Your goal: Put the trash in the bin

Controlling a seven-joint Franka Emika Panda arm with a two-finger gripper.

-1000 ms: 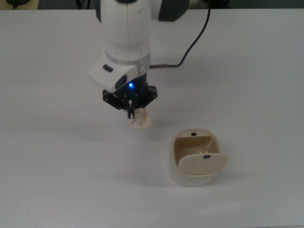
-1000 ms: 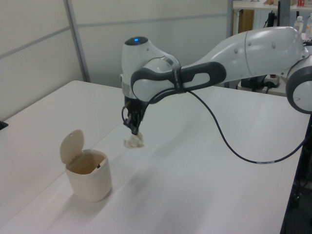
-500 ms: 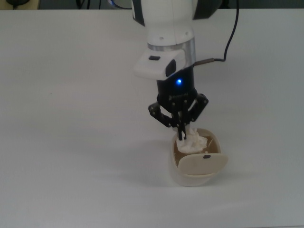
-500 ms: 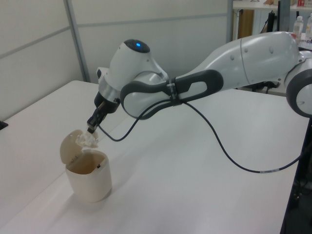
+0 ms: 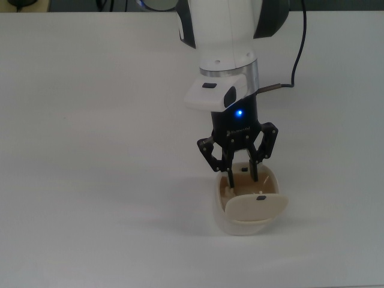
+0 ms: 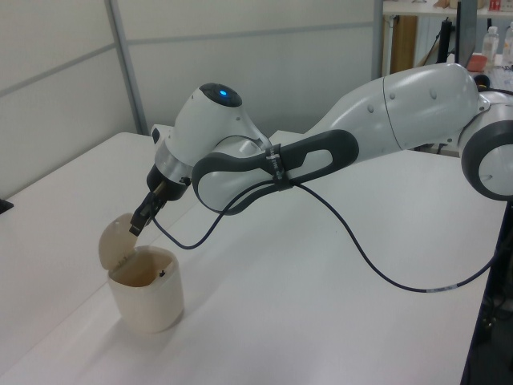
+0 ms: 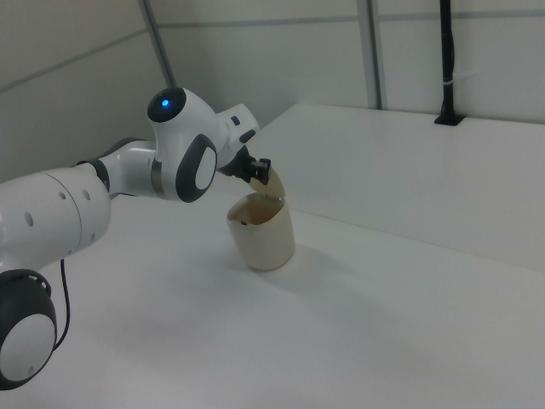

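The cream bin [image 5: 219,210] stands on the white table with its flap lid [image 5: 255,207] tilted up. My gripper [image 5: 242,176] hangs right over the bin's mouth, open, its two dark fingers spread apart and nothing between them. In the left view the gripper [image 6: 137,224] sits just above the bin [image 6: 149,302], close to the raised lid [image 6: 115,237]. The right view shows the bin [image 7: 265,235] with the gripper [image 7: 259,170] at its top edge. The trash is out of view in every view.
The white arm [image 6: 321,144] reaches in from the left view's right, with a black cable [image 6: 362,250] drooping to the table [image 5: 90,180]. A wall panel and post [image 6: 124,64] stand behind the table in the left view.
The gripper carried the trash from the table over to the bin, then opened above the bin's mouth. The trash no longer shows between the fingers.
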